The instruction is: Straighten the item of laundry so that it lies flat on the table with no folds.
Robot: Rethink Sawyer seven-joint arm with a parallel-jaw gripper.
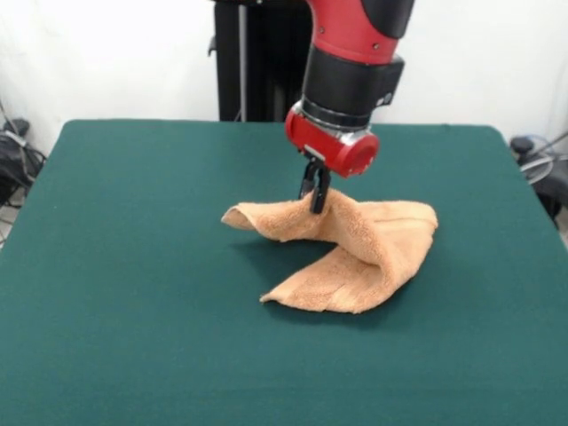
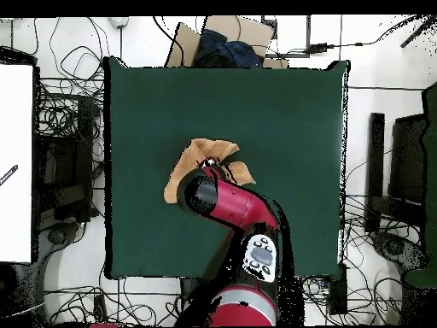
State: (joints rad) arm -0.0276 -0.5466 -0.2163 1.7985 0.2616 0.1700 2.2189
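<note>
The item of laundry (image 1: 355, 244) is an orange-tan terry towel, crumpled and folded near the middle of the green table (image 1: 133, 266). Its upper edge is pulled up into a ridge, and a lower flap trails toward the front. My gripper (image 1: 315, 200) hangs from the red and black arm and is shut on the towel's raised edge. From overhead the towel (image 2: 205, 152) shows partly, with the arm (image 2: 235, 205) covering its lower part, and the gripper is hidden under the arm's wrist.
Cables and equipment lie on the floor around the table (image 2: 282, 111). A cardboard box (image 2: 224, 38) with dark cloth sits beyond the table's top edge in the overhead view. A white panel (image 2: 15, 162) stands at the left.
</note>
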